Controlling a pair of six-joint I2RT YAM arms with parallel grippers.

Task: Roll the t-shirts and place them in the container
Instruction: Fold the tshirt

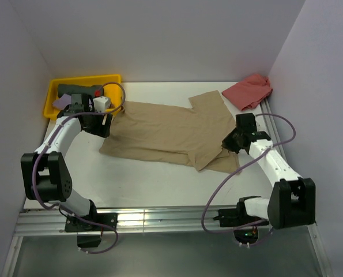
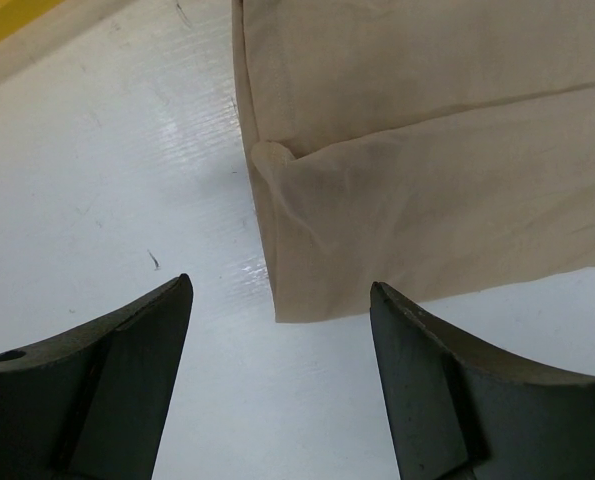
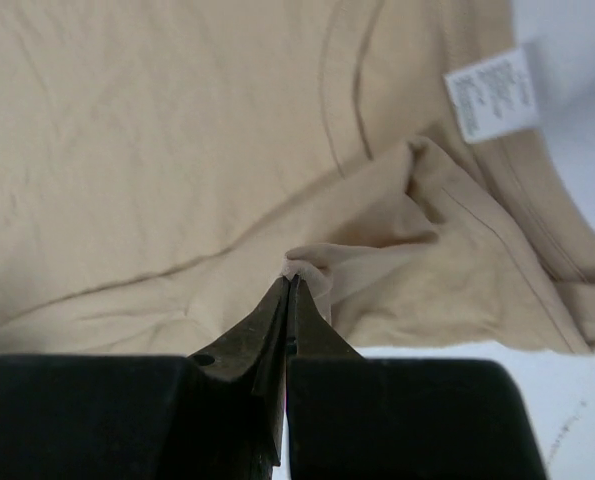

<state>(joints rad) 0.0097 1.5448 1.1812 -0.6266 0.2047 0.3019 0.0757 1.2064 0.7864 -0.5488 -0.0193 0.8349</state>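
The tan t-shirt [image 1: 171,133] lies spread flat on the white table [image 1: 154,184], roughly at its centre. Its long axis runs left to right across the table, slightly slanted: the hem points toward the left arm and the collar end toward the right arm. One sleeve points to the far edge, the other to the near edge. The cloth is unrolled, with a fold line along the near part of the hem. The left gripper [image 2: 282,287] stands at the hem's left corner with its jaws well apart; that corner shows between the two fingers and neither finger grips it. The fingers do not touch the table. The right gripper [image 3: 289,285] has its jaws pressed together on a small raised pinch of the tan cloth at the collar end, near the care label [image 3: 492,93]. A salmon-red t-shirt [image 1: 249,90] lies crumpled at the far right corner, close beside the tan one's far sleeve. The yellow tray [image 1: 110,78] at the far left corner holds a dark grey-green t-shirt [image 1: 73,88] and a lilac t-shirt [image 1: 60,102].
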